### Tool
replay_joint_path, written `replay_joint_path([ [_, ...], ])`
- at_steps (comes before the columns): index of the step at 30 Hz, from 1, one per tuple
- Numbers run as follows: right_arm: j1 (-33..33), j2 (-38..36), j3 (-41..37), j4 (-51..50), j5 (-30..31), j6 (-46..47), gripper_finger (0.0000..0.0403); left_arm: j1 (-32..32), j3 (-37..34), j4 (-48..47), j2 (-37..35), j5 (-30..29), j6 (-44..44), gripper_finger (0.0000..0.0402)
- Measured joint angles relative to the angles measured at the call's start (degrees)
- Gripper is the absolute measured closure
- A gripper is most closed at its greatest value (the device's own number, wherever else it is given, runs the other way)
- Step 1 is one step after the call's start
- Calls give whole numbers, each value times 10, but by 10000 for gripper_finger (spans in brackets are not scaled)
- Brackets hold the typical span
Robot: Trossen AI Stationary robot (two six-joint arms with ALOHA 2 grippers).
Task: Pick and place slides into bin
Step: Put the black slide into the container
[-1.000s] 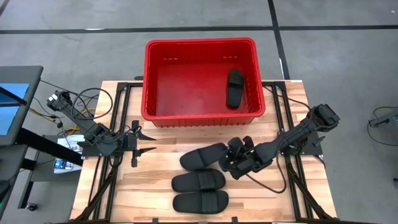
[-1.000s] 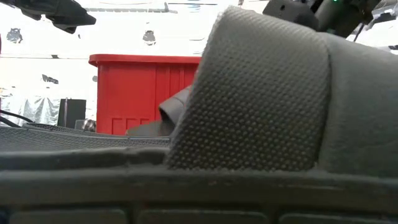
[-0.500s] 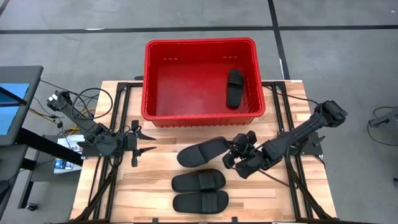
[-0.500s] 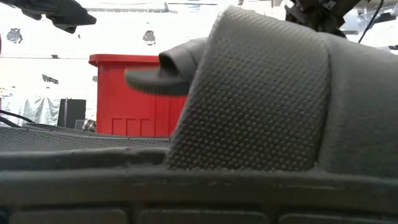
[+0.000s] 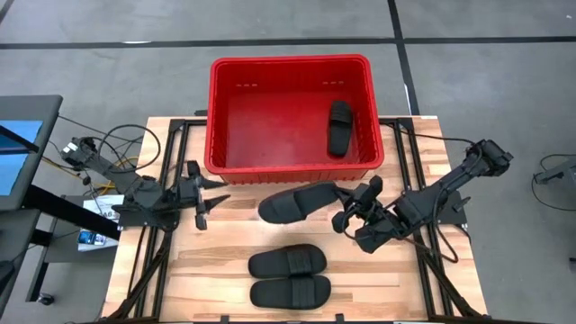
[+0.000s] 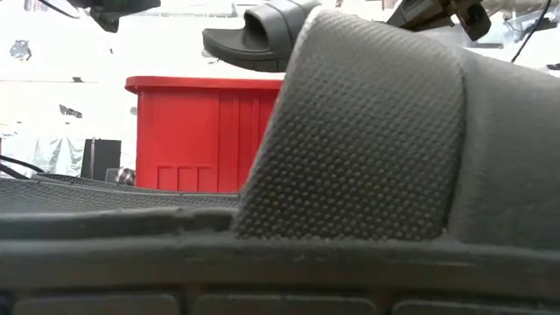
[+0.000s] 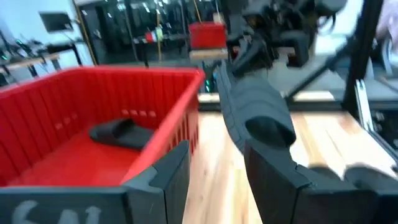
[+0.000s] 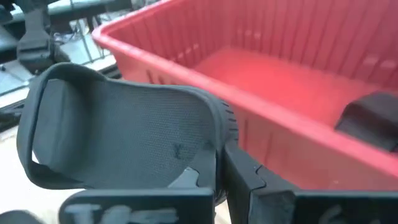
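right arm: reaches in from the right edge of the worktop, raised high and slanting toward the middle, wrist turned leftward.
right claw: fingers clamped on the heel end of a slide, carrying it off the worktop.
left arm: comes in from the left edge, elbow bent, forearm level and pointing right.
left claw: fingers spread apart, nothing between them, hanging over the left part of the worktop.

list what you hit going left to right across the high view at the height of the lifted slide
left gripper → lifted slide → right gripper, shut on that slide's end
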Motion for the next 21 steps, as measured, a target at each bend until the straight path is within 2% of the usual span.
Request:
replay_joint_path([
  [6, -13, -29, 0, -37, 48, -6, 403, 73, 0, 103, 0, 54, 9, 258],
  [12, -32, -52, 0, -50, 81, -28, 403, 162, 0, 165, 18, 174, -63, 258],
  [17, -48, -68, 0, -48, 90, -49, 403, 236, 1, 192, 61, 296, -127, 258],
  [21, -53, -82, 0, -47, 97, -62, 403, 282, 19, 192, 103, 364, -156, 258],
])
